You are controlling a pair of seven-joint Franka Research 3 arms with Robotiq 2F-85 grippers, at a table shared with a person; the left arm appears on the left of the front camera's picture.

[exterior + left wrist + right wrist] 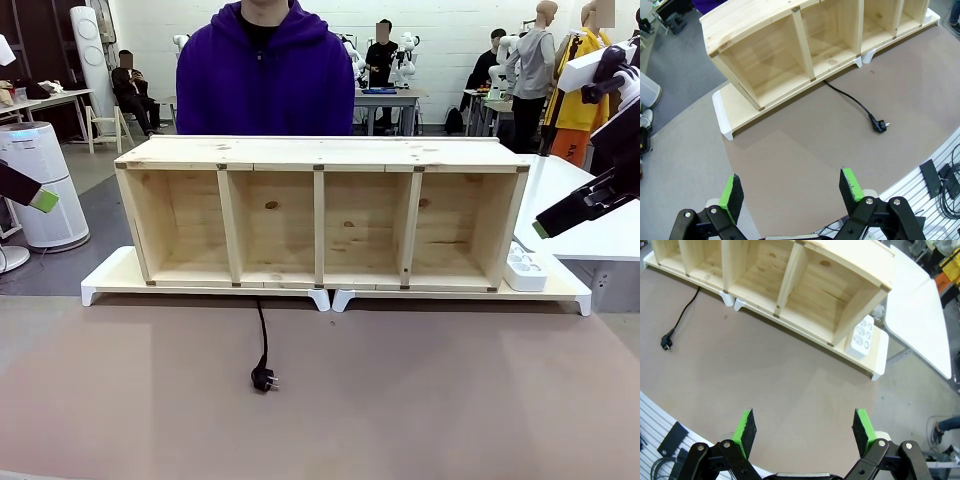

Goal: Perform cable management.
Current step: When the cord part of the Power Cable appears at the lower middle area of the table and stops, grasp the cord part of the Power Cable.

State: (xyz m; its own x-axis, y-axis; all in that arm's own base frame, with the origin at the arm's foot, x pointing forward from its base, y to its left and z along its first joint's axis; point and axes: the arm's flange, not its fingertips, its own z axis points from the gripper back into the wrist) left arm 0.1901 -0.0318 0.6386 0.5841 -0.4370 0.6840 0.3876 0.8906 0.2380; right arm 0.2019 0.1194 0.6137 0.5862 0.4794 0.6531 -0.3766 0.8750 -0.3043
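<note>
From my station I see one cable [262, 335], thin, black and smooth. It comes out from under the front of the shelf [320, 152] near the middle and runs across the matte brown table [450, 400] towards the robot. It ends in one small black plug [264, 379] with two metal pins, lying flat on the table. The shelf is pale, knotty wood, a long box with four open compartments. It sits on two low white-footed wooden stands [110, 280] butted end to end. One white plastic power strip [524, 268] lies at the shelf's right end. My left gripper [791, 189] and right gripper [804, 425] both hover with their green pads wide apart, gripping nothing, well away from the cable.
</note>
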